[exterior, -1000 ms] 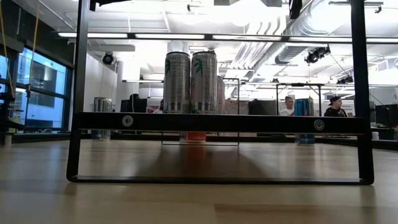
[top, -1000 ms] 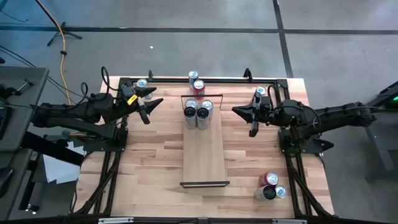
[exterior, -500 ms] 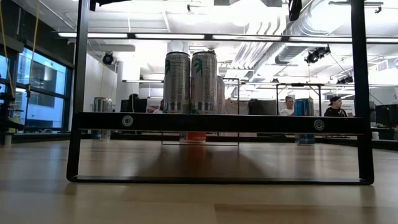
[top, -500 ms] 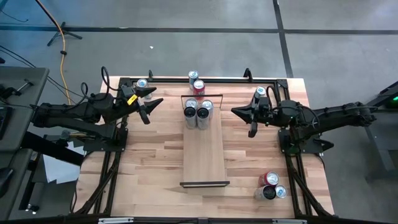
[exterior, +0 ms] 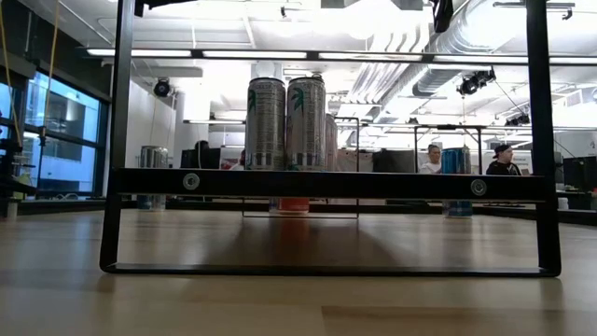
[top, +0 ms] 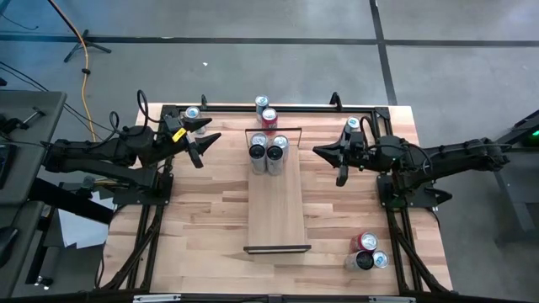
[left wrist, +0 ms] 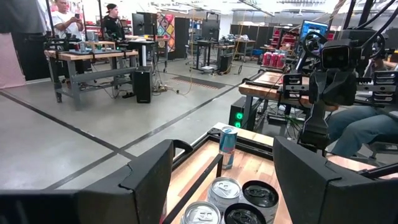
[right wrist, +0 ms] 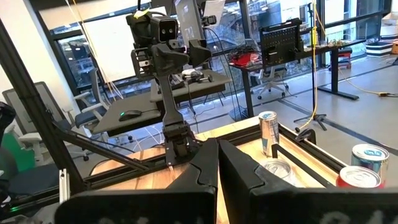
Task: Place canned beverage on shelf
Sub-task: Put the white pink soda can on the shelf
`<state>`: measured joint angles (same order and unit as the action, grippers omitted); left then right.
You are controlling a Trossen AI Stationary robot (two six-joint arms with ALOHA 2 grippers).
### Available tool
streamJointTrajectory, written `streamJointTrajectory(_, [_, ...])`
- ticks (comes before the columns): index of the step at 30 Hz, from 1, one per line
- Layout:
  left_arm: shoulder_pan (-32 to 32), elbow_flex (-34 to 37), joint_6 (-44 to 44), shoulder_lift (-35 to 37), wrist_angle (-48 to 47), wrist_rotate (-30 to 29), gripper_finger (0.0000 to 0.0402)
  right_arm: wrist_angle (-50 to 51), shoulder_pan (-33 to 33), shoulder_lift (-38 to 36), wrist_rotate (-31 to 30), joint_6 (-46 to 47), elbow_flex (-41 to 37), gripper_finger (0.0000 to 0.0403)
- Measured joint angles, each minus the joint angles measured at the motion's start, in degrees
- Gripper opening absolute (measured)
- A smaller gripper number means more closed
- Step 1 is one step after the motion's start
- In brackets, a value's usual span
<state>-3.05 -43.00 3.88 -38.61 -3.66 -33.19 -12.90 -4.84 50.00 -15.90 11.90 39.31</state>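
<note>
Nothing moves here: against the pictures of a second and half a second ago, both arms and every can sit exactly where they were, so the task looks paused between cans. The left gripper (top: 205,140) hovers at the upper left of the frame with its fingers spread and empty, while the right gripper (top: 330,155), upper right, has its fingers pressed together on nothing. The shelf (top: 276,206) runs down the middle of the table (top: 202,219), and a cluster of cans (top: 268,154) stands at its upper end, tall and silver in the low view. Spare cans wait off the shelf: a blue can and a red-topped can (top: 265,111) just above it, one by each arm's base, and a group of three (top: 365,252) at the lower right. The table is pale butcher-block in a black frame; beyond it lies a workshop with benches, monitors and people (exterior: 468,160) far off.
</note>
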Motion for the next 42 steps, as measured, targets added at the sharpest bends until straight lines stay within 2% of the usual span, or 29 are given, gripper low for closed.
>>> streamJointTrajectory(18, [0.0,0.0,0.0,-0.02,0.0,-0.14,0.0234,1.43,0.0,0.0,0.0,0.0,0.0,0.0])
streamJointTrajectory(32, [0.03,-0.02,2.24,0.0,-0.52,-6.28,0.0234,1.99,0.0,0.0,0.0,0.02,0.0,0.0])
streamJointTrajectory(37, [3.45,-3.5,8.31,-0.38,-10.12,-6.92,0.025,2.95,-0.02,0.0,0.0,1.18,0.0,0.0])
streamJointTrajectory(42, [10.92,-9.52,13.45,-4.1,-24.53,-1.01,0.0285,3.76,0.0,0.0,0.0,1.18,0.0,0.0])
